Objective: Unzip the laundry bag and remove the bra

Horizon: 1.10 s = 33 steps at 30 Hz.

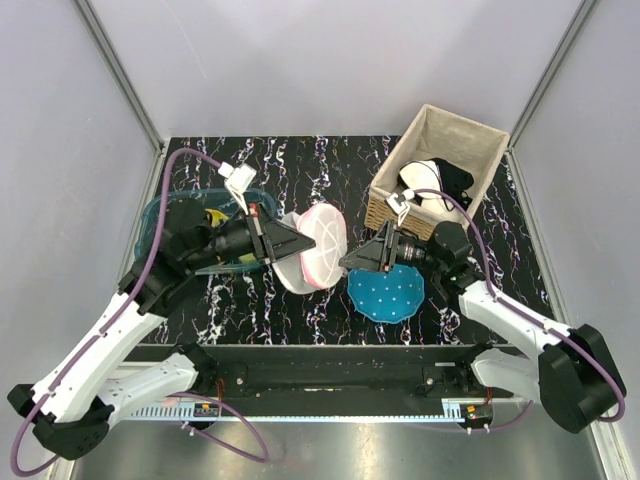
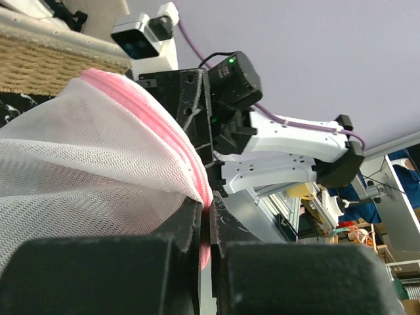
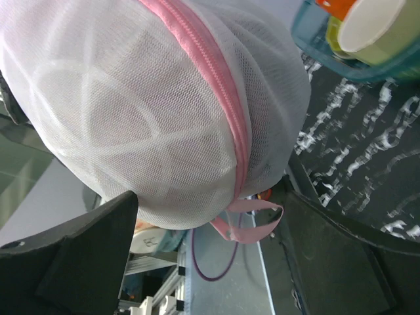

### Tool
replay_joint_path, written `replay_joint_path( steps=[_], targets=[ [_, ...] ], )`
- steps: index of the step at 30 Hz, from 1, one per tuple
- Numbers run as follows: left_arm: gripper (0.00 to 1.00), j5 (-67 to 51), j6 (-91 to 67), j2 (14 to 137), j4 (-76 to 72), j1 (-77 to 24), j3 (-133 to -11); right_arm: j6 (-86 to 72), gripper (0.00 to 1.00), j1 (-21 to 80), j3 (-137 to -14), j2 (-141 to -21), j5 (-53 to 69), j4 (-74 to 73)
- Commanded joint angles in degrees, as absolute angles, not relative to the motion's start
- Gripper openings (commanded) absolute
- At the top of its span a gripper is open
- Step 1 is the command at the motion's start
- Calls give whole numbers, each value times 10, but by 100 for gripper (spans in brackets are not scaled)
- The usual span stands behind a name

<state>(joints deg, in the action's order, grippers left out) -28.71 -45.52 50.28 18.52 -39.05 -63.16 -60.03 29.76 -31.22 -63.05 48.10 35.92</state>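
Observation:
The laundry bag [image 1: 318, 247], round white mesh with a pink zipper rim, hangs above the table centre. My left gripper [image 1: 296, 245] is shut on its pink rim [image 2: 205, 197], holding it up. My right gripper [image 1: 352, 262] is open just right of the bag, its fingers [image 3: 85, 256] either side of the bag's lower end [image 3: 164, 118]. A pink loop [image 3: 252, 220] hangs from the zipper between them, not gripped. The red and black bra is hidden; I cannot make it out through the mesh.
A blue dotted plate [image 1: 388, 293] lies under the right gripper. A wicker basket [image 1: 436, 165] with a white-and-black bra stands at the back right. A teal bin [image 1: 200, 228] with cups sits behind the left arm.

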Motion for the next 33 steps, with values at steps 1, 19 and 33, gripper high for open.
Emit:
replay_joint_path(
  steps=[1, 19, 33],
  targets=[
    [0, -296, -466, 486, 152, -388, -678, -677, 100, 301, -315, -664, 548, 522],
    [0, -287, -452, 485, 190, -364, -635, -582, 76, 301, -383, -585, 494, 318],
    [0, -317, -382, 612, 211, -287, -610, -479, 0, 301, -408, -513, 313, 34]
  ],
)
